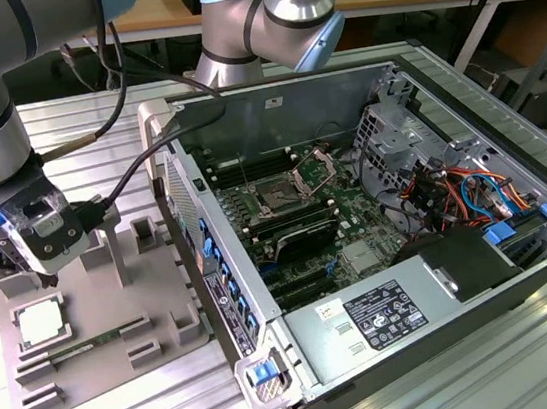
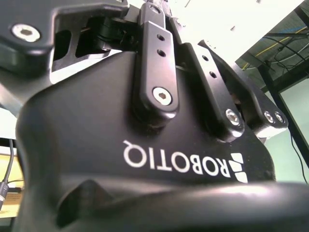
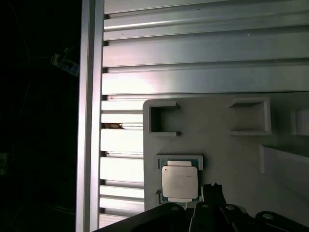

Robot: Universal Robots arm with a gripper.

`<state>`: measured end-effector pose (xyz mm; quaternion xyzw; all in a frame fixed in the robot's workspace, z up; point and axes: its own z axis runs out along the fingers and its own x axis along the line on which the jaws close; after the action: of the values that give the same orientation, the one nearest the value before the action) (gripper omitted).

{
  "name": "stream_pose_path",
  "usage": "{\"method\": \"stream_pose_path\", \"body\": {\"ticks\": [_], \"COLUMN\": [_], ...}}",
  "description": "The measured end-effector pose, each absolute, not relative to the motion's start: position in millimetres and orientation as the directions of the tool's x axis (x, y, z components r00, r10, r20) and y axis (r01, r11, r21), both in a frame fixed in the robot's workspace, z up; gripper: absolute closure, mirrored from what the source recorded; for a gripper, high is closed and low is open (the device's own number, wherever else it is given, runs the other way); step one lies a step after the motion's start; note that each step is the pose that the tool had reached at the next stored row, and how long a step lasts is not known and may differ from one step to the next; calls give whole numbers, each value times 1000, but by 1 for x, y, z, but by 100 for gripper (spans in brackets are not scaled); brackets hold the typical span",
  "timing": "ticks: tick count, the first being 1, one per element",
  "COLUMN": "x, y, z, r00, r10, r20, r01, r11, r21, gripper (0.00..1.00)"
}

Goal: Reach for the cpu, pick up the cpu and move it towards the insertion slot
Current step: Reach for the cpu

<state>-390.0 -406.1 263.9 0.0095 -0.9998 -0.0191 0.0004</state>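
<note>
The pincer (image 1: 47,278) hovers just above the cpu (image 3: 179,180), which is seated in its gray holder (image 1: 96,309) and not yet lifted. The pincer is shut. The insertion slot (image 1: 277,196) lies well apart from the pincer — reach nearly done, pickup and carry left.

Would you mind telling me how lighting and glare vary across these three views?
Exterior view: even light, with a bright sheen on the table. First wrist view: the table slats glare white, the area beyond the table edge is nearly black, the cpu is evenly lit. Second wrist view: the dark gripper is backlit by an overexposed background.
</note>
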Motion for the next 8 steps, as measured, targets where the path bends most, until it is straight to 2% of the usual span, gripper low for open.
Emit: {"method": "stream_pose_path", "body": {"ticks": [8], "x": [-392], "y": [-406], "z": [258], "r00": [-1000], "r10": [-19], "r20": [1], "r01": [-19], "r11": [999], "r21": [38], "gripper": [89]}}
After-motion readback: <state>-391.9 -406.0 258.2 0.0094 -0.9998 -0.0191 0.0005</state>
